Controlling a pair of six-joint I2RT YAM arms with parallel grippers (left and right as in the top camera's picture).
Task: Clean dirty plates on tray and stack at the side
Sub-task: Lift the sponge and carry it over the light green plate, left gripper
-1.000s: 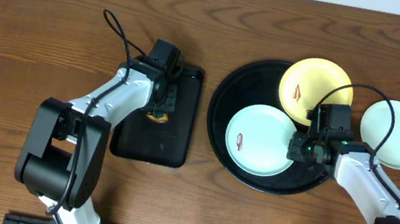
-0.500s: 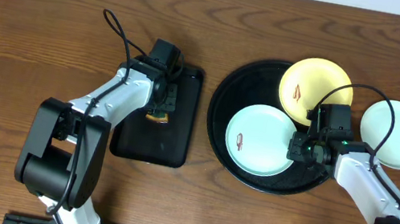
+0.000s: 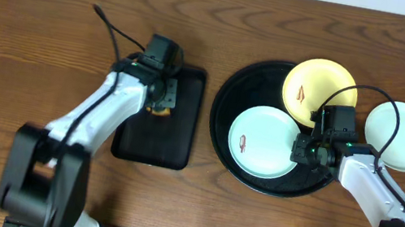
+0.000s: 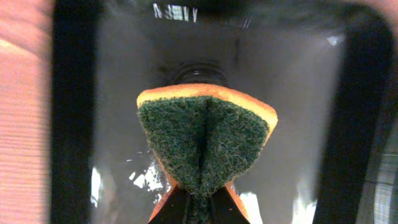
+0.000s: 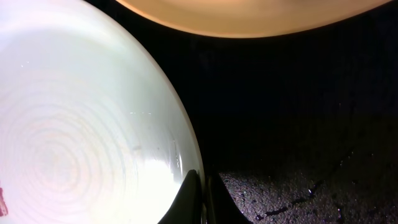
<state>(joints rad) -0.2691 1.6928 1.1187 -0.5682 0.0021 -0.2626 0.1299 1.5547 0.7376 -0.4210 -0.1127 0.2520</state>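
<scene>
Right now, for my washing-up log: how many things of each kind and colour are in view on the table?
Pale mint-white round plates: 2
Yellow round plate: 1
Round glossy black tray: 1
Rectangular black tray: 1
Orange-and-green scouring sponge: 1
Total: 6

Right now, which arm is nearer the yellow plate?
Right. The right arm sits beside the yellow plate, over the round tray; the left arm is far off, gripping a sponge over the rectangular tray.

Round tray [image 3: 221, 125]: mint plate [image 3: 264, 142] fills 7 o'clock. Yellow plate [image 3: 314, 87] sits at 1. Right gripper [image 3: 301, 149] blocks 4. Bare floor at 10. Open table [image 3: 204, 130] strip at 9.
</scene>
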